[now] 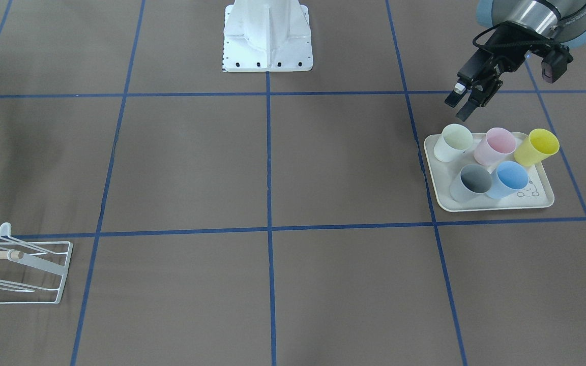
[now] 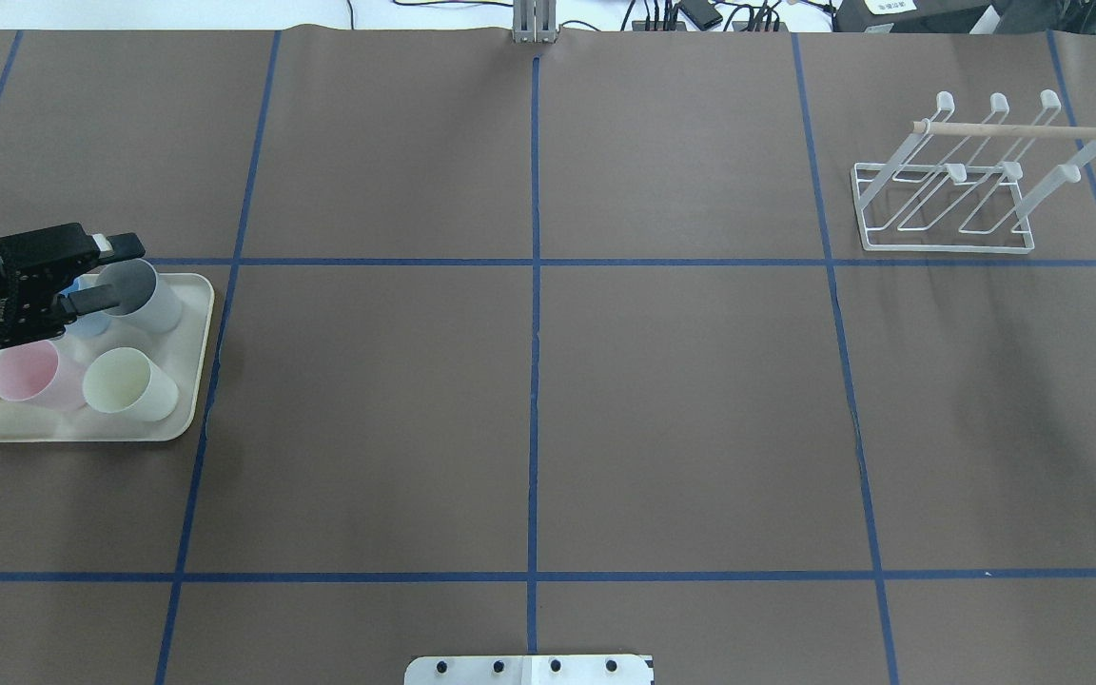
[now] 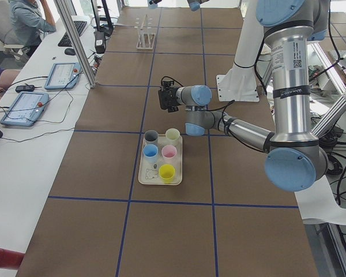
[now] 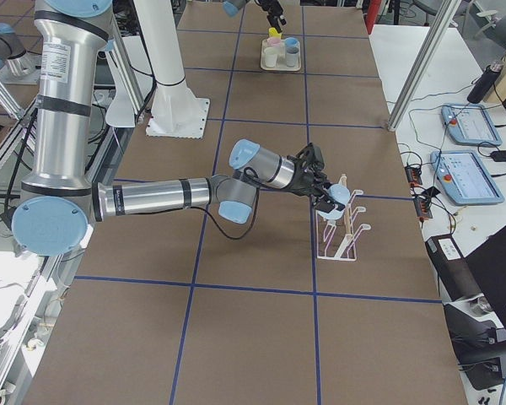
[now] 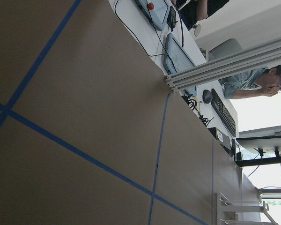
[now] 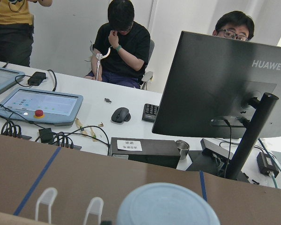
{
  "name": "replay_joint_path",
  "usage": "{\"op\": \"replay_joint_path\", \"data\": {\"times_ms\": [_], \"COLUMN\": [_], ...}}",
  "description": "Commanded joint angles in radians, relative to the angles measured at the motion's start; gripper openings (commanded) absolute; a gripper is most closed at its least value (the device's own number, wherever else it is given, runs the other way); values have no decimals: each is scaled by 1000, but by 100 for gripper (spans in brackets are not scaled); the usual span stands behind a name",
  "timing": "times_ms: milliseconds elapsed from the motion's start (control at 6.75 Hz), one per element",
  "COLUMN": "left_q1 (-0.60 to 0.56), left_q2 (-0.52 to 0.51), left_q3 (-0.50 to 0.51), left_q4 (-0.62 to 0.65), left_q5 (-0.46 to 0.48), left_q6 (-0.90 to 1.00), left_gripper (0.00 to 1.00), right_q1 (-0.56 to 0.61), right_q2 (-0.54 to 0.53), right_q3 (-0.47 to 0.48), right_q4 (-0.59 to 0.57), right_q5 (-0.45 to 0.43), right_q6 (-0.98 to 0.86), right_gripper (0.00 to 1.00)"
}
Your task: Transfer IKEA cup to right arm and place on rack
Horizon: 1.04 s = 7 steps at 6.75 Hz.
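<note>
My left gripper [image 1: 458, 109] hangs open and empty above the back of the cream tray [image 1: 438, 195], near a whitish cup [image 1: 453, 142]. In the overhead view the left gripper [image 2: 125, 271] is over the grey cup [image 2: 139, 293]. Pink [image 1: 496, 146], yellow [image 1: 537, 146] and blue [image 1: 510, 179] cups also stand on the tray. My right gripper [image 4: 327, 192] holds a light-blue IKEA cup [image 4: 339, 196] at the top of the white wire rack [image 4: 341, 232]. The cup's round base [image 6: 168, 206] fills the bottom of the right wrist view, and the fingers are hidden there.
The rack [image 2: 948, 200] stands far right on the brown mat, with a wooden rod [image 2: 1005, 128] across its top. The white robot base [image 1: 267, 35] sits at the table's robot side. People sit at desks with tablets [image 6: 37, 105] and a monitor [image 6: 220, 86] beyond the table.
</note>
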Motion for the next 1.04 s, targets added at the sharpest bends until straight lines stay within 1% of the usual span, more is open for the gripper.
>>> {"op": "replay_joint_path", "data": {"times_ms": [0,148,445,889], "left_q1": [-18,-25,-26,-26], "left_q2": [18,19,19,19], "left_q3": [-1,-1,0,2], "left_q4": [0,0,0,0], "left_q5": [-32,-35,-35,-35], "left_q6": [13,13,13,13], "left_gripper": [100,100,100,100], "right_q1": [-49,-55,-57,-57], "right_q2": [5,7,51,83], "right_q3": [-8,-17,-78,-115], "right_q4": [-31,-35,-32,-32], "right_q5": [0,1,-3,-5], "right_q6": [-2,-2,-3,-5], "right_gripper": [0,0,0,0]}}
